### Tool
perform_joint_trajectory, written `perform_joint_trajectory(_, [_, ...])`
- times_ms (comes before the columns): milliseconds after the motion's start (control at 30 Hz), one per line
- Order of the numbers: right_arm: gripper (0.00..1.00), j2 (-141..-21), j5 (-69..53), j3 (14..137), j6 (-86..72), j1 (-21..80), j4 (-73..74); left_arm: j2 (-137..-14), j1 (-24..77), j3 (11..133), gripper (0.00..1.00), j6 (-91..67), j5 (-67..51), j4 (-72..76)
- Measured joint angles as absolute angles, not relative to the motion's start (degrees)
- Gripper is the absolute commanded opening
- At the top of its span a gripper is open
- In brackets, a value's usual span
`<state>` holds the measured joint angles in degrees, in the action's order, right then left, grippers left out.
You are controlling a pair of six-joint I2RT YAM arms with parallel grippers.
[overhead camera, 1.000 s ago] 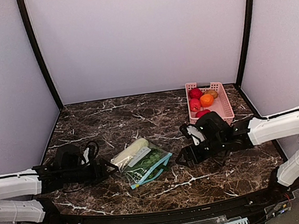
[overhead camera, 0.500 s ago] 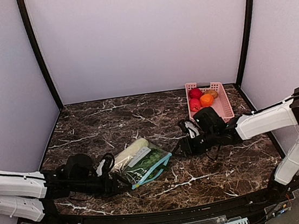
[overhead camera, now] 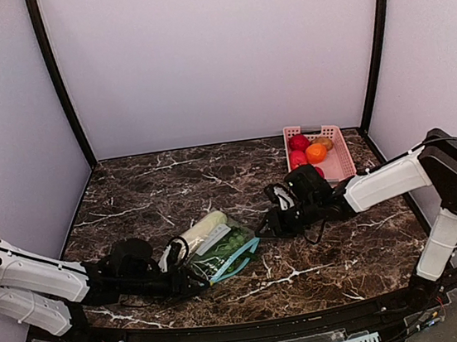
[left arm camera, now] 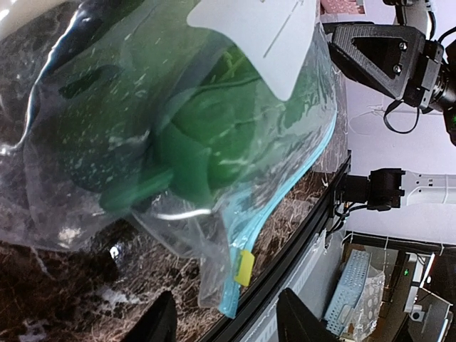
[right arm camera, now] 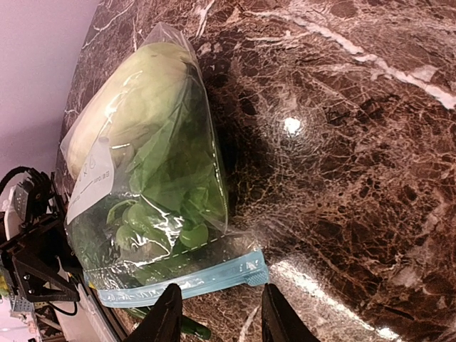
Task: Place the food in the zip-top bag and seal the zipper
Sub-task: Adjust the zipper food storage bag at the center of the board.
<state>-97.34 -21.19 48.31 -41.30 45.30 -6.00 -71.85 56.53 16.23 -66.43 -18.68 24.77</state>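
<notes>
The marble table [overhead camera: 172, 186] carried the zip-top bag [overhead camera: 219, 249] just toward 7 o'clock of its centre. The pink basket [overhead camera: 342, 159] of fruit stood well apart at 2 o'clock.

The food lay inside the bag. The pale gourd [overhead camera: 198, 229] ran along its 11 o'clock side, with the leafy green [overhead camera: 235, 242] and the grapes [right arm camera: 191, 235] nearer the mouth. The zipper [overhead camera: 238, 260] ran along the 5 o'clock edge.

Your left gripper [left arm camera: 226, 320] sat at the bag's 8 o'clock corner. Its jaws were apart and astride the zipper's end, pinching nothing. Your right gripper [right arm camera: 219, 317] waited at the 2 o'clock corner, jaws also apart, just short of the strip.

Sealing looked like the step in hand. You did best to pin one corner flat and close the other pincer squarely on the strip. From there you could run it along from the yellow tab [left arm camera: 244, 267], keeping the leaves out of the track. I couldn't tell whether any stretch was already pressed shut.
</notes>
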Motion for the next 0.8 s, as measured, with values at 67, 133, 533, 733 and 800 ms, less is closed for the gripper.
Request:
perform_joint_trajectory(67, [0.33, -97.9, -21.6, 48.5, -41.5, 45.3, -6.4, -72.7, 56.5, 16.2, 0.38, -67.1, -18.7, 26.2])
perform_joint_trajectory(133, [0.31, -98.5, -22.2, 48.6, -41.9, 45.3, -6.7, -73.3, 56.5, 16.2, 0.35, -67.3, -18.7, 27.5])
perform_joint_trajectory(533, [0.26, -101.4, -23.3, 49.6, -42.4, 45.3, -7.5, -75.0, 56.5, 16.2, 0.2, -68.9, -18.5, 31.5])
perform_joint_trajectory(733, [0.33, -101.6, -21.3, 49.8, -42.6, 45.3, -7.0, -75.4, 56.5, 16.0, 0.04, -69.7, -18.3, 32.0])
perform_joint_trajectory(800, [0.34, -101.6, -20.5, 49.8, -42.8, 45.3, -6.6, -75.4, 56.6, 16.0, 0.01, -69.7, -18.3, 32.1])
